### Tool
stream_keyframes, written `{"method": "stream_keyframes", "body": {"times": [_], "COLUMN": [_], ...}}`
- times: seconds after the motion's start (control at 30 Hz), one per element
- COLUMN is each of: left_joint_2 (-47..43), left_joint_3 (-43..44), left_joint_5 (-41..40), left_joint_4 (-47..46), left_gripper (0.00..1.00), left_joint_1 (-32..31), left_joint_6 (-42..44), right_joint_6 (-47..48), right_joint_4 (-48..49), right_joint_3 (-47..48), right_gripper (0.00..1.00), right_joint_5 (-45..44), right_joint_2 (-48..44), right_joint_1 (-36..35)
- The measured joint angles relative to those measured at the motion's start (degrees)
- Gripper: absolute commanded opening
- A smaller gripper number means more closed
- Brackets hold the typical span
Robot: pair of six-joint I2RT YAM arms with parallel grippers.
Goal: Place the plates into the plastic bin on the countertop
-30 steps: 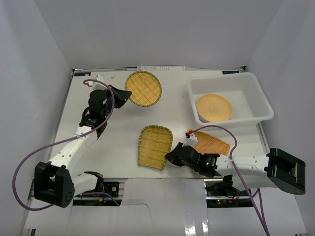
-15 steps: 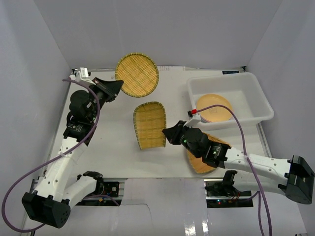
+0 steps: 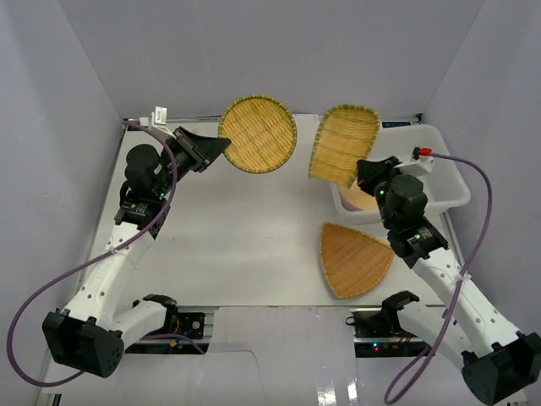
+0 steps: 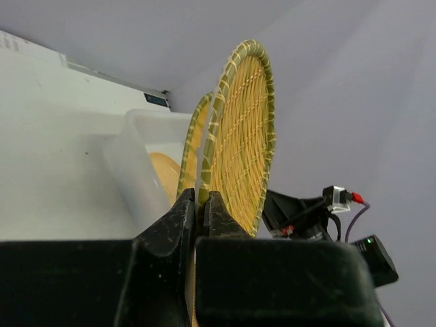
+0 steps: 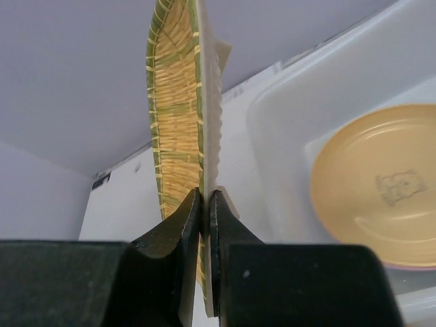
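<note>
Left gripper (image 3: 222, 145) clamps round tray (image 3: 258, 134), far side. Right gripper (image 3: 362, 174) clamps scoop tray (image 3: 344, 144) by bin's (image 3: 450, 183) left edge. Fan tray (image 3: 353, 260) lies near-right.

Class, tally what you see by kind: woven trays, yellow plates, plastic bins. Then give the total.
Woven trays: 3 (round tray, scoop tray, fan tray)
Yellow plates: 1
Plastic bins: 1
Total: 5

Woven bamboo, ribbed and matt: round tray (image 3: 258, 134), scoop-shaped tray (image 3: 344, 144), fan-shaped tray (image 3: 353, 258). Translucent white, smooth: plastic bin (image 3: 441, 182). Smooth, faint sheen: orange-yellow plate (image 5: 371, 184). White, smooth, matt: tabletop (image 3: 245, 228).
</note>
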State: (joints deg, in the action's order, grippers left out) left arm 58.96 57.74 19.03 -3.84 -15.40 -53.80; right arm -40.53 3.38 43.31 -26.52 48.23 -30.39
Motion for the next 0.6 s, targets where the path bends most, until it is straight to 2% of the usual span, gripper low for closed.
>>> {"method": "stream_keyframes", "body": {"times": [0.17,0.3,0.4,0.53,0.57,0.6], "left_joint_2": [5.81,11.91,17.18,25.51,27.39,29.31], "left_joint_3": [1.33,3.98,7.06,12.61,13.75,14.86], "left_joint_5": [4.85,5.07,4.7,3.78,3.54,2.99], "left_joint_4": [-2.47,-2.78,-2.82,-2.82,-2.86,-2.8], "left_gripper": [0.0,0.0,0.0,0.0,0.0,0.0], "left_joint_1": [-1.36,-5.51,-9.94,-14.99,-15.74,-16.39], "left_joint_6": [-1.79,-1.25,-0.26,1.29,1.55,1.92], "right_joint_6": [-1.31,-3.43,-4.74,-6.51,-6.82,-6.95], "right_joint_4": [-0.57,0.76,1.55,1.6,2.8,3.21], "right_joint_3": [-0.2,-3.17,-7.08,-10.45,-10.4,-10.43], "right_gripper": [0.08,0.08,0.08,0.08,0.13,0.39], "right_joint_5": [8.28,16.35,21.33,27.74,29.0,30.23], "right_joint_2": [1.18,4.7,8.81,15.08,15.76,15.91], "right_joint_1": [20.2,32.46,37.83,39.87,40.15,40.24]}}
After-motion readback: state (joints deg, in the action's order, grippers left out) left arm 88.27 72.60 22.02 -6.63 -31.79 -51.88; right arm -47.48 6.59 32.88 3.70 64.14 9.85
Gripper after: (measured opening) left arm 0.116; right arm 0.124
